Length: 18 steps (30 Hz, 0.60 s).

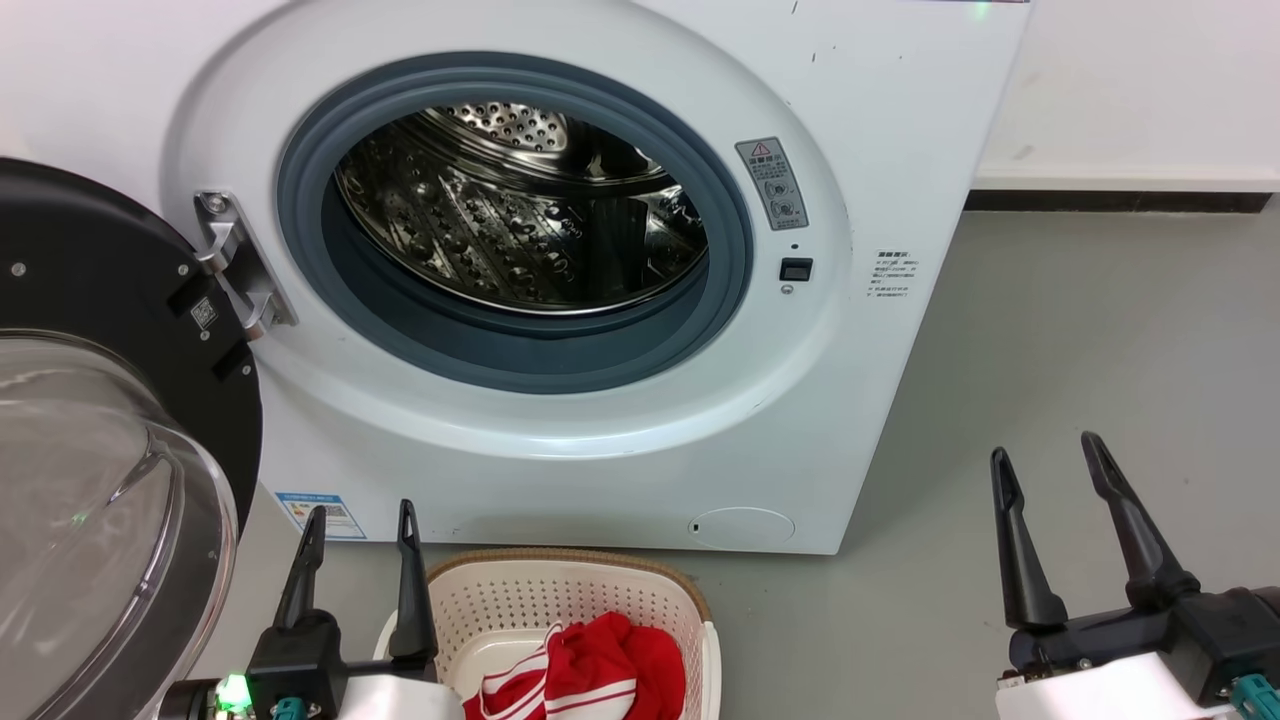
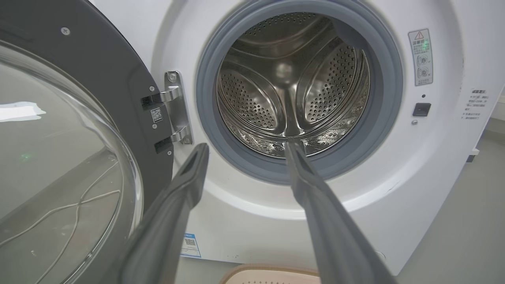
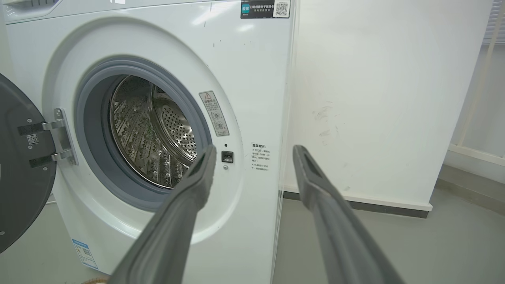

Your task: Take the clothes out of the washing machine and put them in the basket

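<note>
Two arms are held low before one washer (image 1: pixel 880 120), the jaws pointing up toward it. Left jaws are apart, just beside the left rim of the basket (image 1: pixel 560 600). Right jaws are apart over the floor (image 1: pixel 1050 350), well right of the basket. The one door (image 1: pixel 100 450) hangs open at left, and the drum (image 1: pixel 520 220) shows shiny perforated steel. The one basket stands on the floor near the washer's front and holds the clothes (image 1: pixel 600 670): two red garments, one plain, one white-striped.
</note>
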Motion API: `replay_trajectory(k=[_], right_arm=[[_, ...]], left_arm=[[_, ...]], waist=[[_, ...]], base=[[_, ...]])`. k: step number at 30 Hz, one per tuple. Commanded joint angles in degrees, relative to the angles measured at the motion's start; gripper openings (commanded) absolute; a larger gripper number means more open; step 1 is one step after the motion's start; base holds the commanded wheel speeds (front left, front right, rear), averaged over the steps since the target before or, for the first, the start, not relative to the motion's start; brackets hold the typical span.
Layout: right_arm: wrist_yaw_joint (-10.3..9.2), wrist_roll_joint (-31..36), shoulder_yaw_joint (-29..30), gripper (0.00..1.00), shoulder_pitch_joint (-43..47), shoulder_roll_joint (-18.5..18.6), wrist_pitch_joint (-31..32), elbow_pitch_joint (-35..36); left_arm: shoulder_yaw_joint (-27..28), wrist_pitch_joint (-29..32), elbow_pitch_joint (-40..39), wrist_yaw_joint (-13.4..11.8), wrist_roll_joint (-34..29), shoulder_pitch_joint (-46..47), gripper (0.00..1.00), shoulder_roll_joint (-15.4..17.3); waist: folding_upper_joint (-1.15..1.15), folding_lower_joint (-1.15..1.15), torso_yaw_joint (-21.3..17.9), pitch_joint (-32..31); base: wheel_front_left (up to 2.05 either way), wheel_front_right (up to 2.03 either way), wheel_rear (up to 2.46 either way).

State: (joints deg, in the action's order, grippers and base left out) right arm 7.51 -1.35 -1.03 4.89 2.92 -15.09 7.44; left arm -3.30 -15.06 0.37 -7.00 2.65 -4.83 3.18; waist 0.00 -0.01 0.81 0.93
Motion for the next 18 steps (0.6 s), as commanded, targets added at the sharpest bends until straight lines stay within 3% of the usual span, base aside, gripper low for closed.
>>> replay_trajectory(k=[1, 18], right_arm=[[-0.04, -0.2, -0.1, 1.0, 0.9, -0.1, -0.1, -0.1], [-0.04, -0.7, -0.3, 1.0, 1.4, -0.1, -0.1, -0.7]], left_arm=[[0.4, -0.2, 0.0, 0.2, -0.5, -0.9, 1.0, -0.1], [1.4, -0.2, 0.8, 1.4, -0.4, -1.1, 1.0, -0.3]], waist=[[0.0, 0.01, -0.2, -0.3], [0.0, 0.01, -0.8, -0.8]], base=[[0.0, 0.0, 0.0], [0.0, 0.0, 0.0]])
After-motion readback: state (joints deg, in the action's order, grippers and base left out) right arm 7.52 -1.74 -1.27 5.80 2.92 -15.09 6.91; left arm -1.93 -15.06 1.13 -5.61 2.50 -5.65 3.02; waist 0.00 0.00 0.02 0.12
